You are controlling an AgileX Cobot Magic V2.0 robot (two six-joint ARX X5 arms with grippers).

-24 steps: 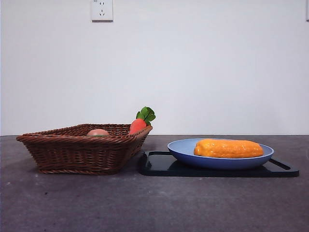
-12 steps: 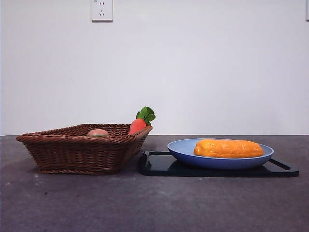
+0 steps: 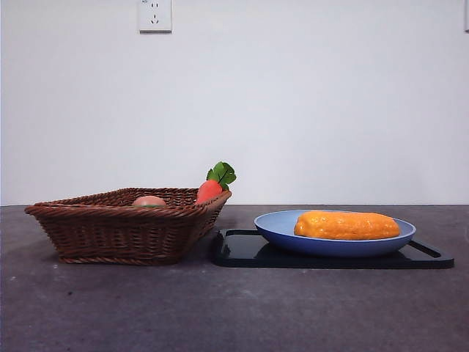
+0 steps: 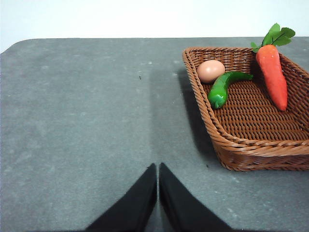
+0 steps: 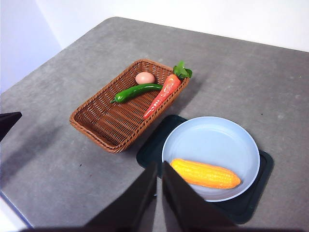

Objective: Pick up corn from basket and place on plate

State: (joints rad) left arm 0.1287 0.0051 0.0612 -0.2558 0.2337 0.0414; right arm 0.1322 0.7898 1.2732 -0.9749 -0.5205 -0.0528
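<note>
The orange-yellow corn (image 3: 346, 225) (image 5: 205, 174) lies on its side in the blue plate (image 3: 278, 224) (image 5: 212, 140), which rests on a black tray (image 3: 242, 249). The brown wicker basket (image 3: 117, 235) (image 5: 96, 123) (image 4: 251, 150) stands left of the plate, holding a carrot (image 3: 209, 190) (image 5: 161, 94) (image 4: 273, 75), a green pepper (image 4: 222, 87) and a pinkish egg (image 4: 210, 70). My left gripper (image 4: 158, 166) is shut over bare table beside the basket. High above the tray's near edge, my right gripper (image 5: 159, 165) is shut and holds nothing. Neither arm shows in the front view.
The black tray (image 5: 241, 210) juts out beyond the plate on the right. A white wall with a socket (image 3: 154, 15) stands behind the table. The table's edges (image 5: 29, 212) show in the right wrist view.
</note>
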